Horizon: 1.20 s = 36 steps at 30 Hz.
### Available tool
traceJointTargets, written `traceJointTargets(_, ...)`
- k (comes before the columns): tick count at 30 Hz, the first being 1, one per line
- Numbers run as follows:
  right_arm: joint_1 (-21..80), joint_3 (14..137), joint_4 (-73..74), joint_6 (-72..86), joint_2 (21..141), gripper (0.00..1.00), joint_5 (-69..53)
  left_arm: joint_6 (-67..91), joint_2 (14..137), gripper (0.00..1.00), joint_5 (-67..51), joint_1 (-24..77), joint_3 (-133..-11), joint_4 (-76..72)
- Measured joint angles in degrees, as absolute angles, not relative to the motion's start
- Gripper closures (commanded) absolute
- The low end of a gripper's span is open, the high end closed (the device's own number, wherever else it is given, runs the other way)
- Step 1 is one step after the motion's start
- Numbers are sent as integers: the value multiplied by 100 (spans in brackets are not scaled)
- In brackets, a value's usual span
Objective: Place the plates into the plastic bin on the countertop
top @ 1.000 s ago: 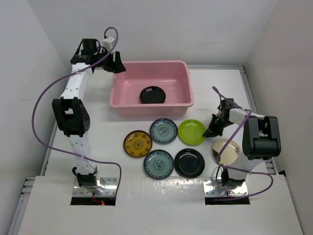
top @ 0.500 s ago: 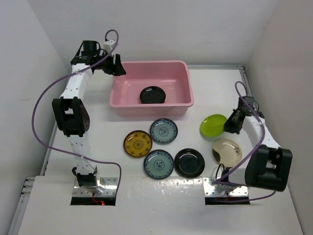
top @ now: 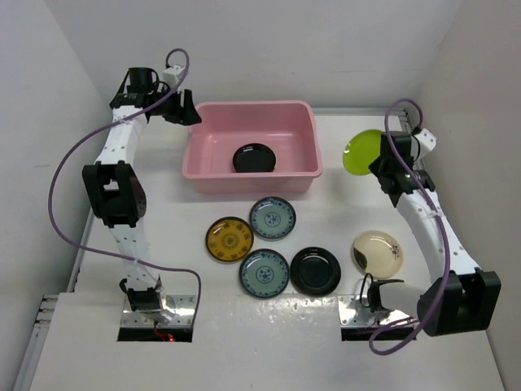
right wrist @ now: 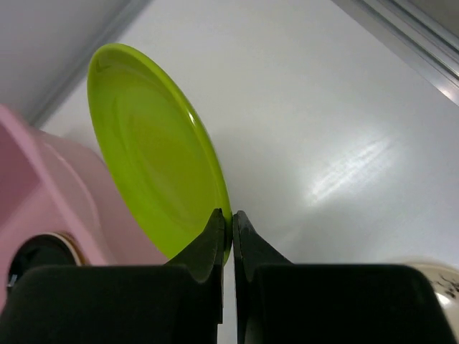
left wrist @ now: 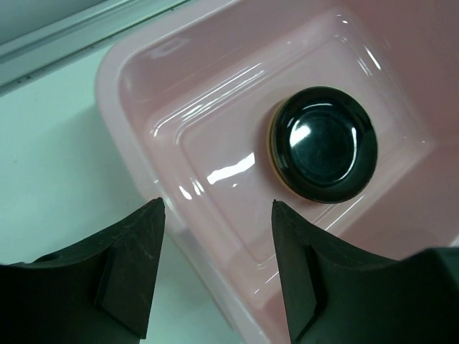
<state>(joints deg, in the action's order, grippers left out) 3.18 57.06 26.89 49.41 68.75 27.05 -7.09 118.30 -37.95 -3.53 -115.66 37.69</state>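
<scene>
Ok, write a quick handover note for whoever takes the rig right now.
Left gripper: open, empty, above the pink bin's far left corner.
Right gripper: shut on the lime green plate, lifted right of the bin.
Done: one black plate lies on top of a tan-rimmed one in the bin.
Left: that green one, plus five on the countertop: yellow-brown plate, two blue-grey plates, second black plate, cream plate.
</scene>
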Motion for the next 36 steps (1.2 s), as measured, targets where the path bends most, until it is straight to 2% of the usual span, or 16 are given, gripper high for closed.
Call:
traceJointTargets(5, 884, 5876, 1970, 4797, 6886, 100, 3179, -749, 11815, 36, -3732, -659, -11566, 3787)
traceJointTargets(9, 1238, 6429, 1361, 4285, 7378, 100, 2908, -753, 11778, 36, -3656, -947, -11566, 3804)
traceJointTargets(12, 1420, 7491, 1245, 3981, 8438, 100, 1844, -760, 11754, 36, -3564, -1127, -11563, 3811)
traceJointTargets(17, 1811, 10073, 1758, 3592, 10805, 100, 163, -832, 11660, 36, -3472, -1275, -11391, 3817)
traceJointTargets(19, 1984, 10663, 1874, 3555, 11537, 100, -303, -856, 11651, 36, -3452, -1297, -11319, 3824)
traceJointTargets(24, 2248, 10916, 2088, 3649, 12702, 100, -985, -869, 11651, 36, -3376, -1350, -11244, 3881)
traceJointTargets(29, 2215, 10960, 2294, 3844, 13378, 100, -1184, -880, 11651, 36, -3356, -1435, -11220, 3900)
traceJointTargets(32, 2152, 10930, 2320, 3913, 13397, 92, -1212, -880, 11651, 36, -3358, -1457, -11220, 3900)
traceJointTargets(36, 2088, 10930, 2246, 3942, 13382, 68, -1192, -880, 11651, 36, -3363, -1457, -11220, 3903)
